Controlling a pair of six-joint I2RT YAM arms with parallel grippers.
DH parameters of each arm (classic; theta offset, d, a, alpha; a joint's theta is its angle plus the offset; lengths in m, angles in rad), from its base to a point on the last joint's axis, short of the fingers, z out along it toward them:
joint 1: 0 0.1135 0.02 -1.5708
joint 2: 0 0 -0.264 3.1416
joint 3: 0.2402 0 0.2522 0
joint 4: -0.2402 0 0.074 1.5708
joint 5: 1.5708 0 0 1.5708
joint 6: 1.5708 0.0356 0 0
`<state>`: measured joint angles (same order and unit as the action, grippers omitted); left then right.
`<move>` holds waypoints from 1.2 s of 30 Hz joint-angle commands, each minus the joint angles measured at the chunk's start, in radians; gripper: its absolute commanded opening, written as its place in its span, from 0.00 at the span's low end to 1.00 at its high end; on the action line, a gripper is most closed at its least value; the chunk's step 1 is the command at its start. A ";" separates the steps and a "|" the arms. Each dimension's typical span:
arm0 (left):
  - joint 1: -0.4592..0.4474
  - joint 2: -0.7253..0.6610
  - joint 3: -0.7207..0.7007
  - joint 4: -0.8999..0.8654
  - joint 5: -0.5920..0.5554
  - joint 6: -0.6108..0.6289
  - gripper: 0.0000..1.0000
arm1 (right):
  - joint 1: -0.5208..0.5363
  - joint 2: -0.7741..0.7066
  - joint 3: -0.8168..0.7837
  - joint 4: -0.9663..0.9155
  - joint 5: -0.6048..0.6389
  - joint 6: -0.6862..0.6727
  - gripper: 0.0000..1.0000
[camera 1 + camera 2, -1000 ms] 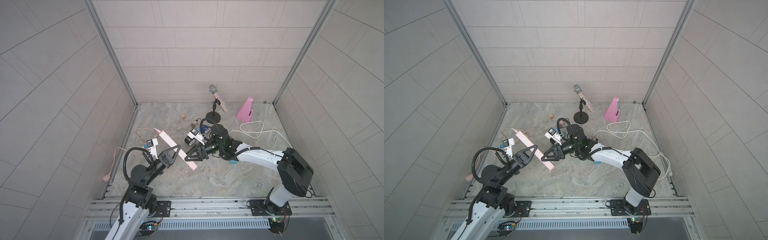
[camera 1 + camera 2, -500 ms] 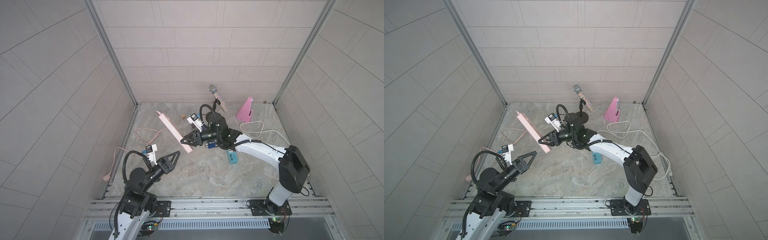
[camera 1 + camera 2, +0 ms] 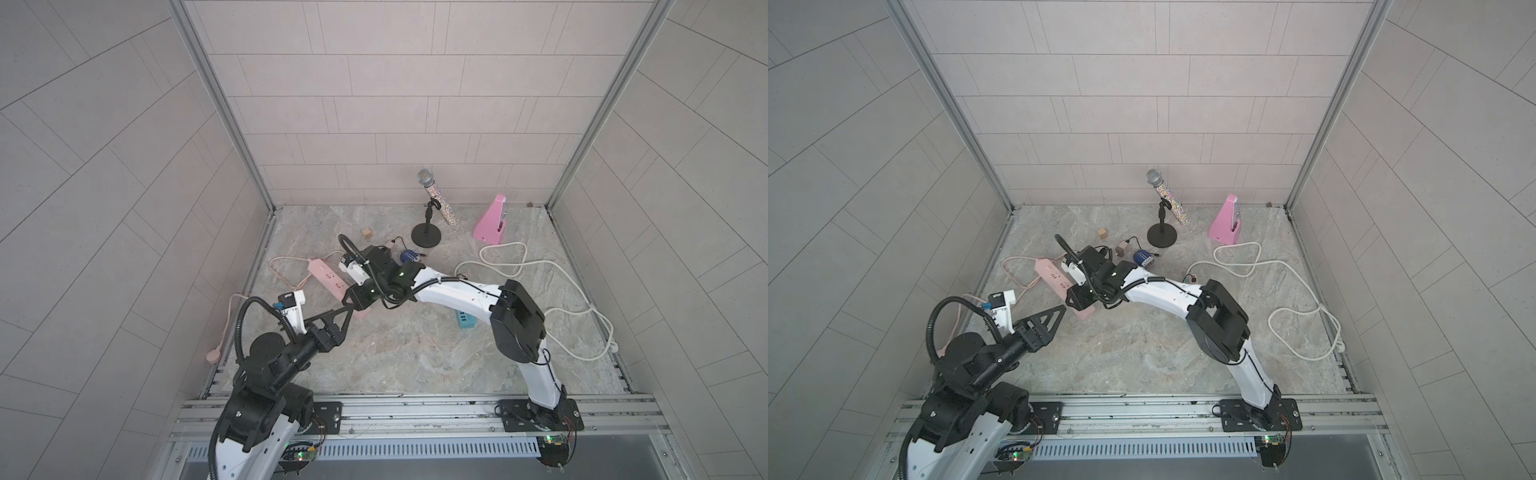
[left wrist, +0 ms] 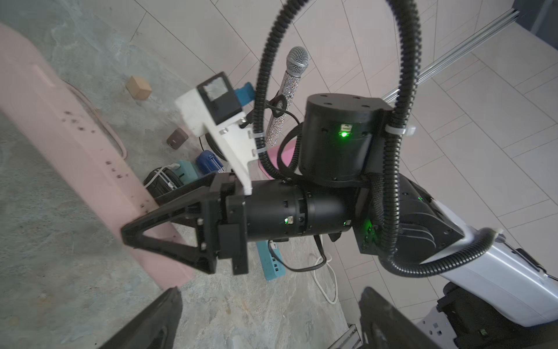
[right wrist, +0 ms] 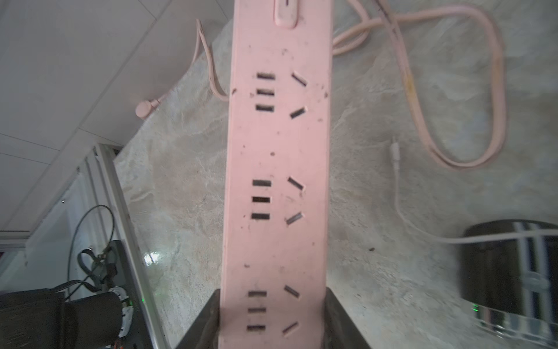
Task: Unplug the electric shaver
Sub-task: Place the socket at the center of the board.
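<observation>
Right gripper [image 5: 273, 302] clamped across near end of long pink plastic power strip [image 5: 276, 157], sockets all bare. Apparent black electric shaver [image 5: 510, 272], white cord [image 5: 422, 235] attached, lies on stone floor [image 5: 377, 196] just beside strip, nearer right arm. Left gripper [image 3: 338, 322] spread wide, empty.

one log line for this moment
right fingers: shut on pink power strip | left fingers: open, near strip end | sockets in view: empty

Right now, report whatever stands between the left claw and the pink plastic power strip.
Only the right claw: shut on the near end of the pink plastic power strip, it sits straight ahead of the open left claw. Nothing else intervenes.
</observation>
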<state>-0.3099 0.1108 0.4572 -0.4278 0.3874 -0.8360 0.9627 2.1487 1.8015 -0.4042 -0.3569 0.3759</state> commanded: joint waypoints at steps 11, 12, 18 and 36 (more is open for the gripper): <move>0.000 -0.017 0.028 -0.042 -0.023 0.049 0.96 | 0.039 0.333 0.485 -0.345 0.232 -0.112 0.12; 0.000 -0.016 0.025 -0.038 -0.022 0.048 0.96 | 0.040 0.341 0.489 -0.351 0.233 -0.111 0.12; 0.000 -0.011 0.002 -0.002 -0.009 0.033 0.95 | 0.038 0.386 0.520 -0.401 0.277 -0.125 0.14; 0.000 0.001 -0.017 0.030 -0.002 0.020 0.96 | 0.065 0.320 0.458 -0.482 0.271 -0.123 0.60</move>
<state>-0.3099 0.1123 0.4370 -0.4225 0.3817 -0.8215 1.0203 2.5320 2.2818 -0.8326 -0.0895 0.2600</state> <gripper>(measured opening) 0.963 0.594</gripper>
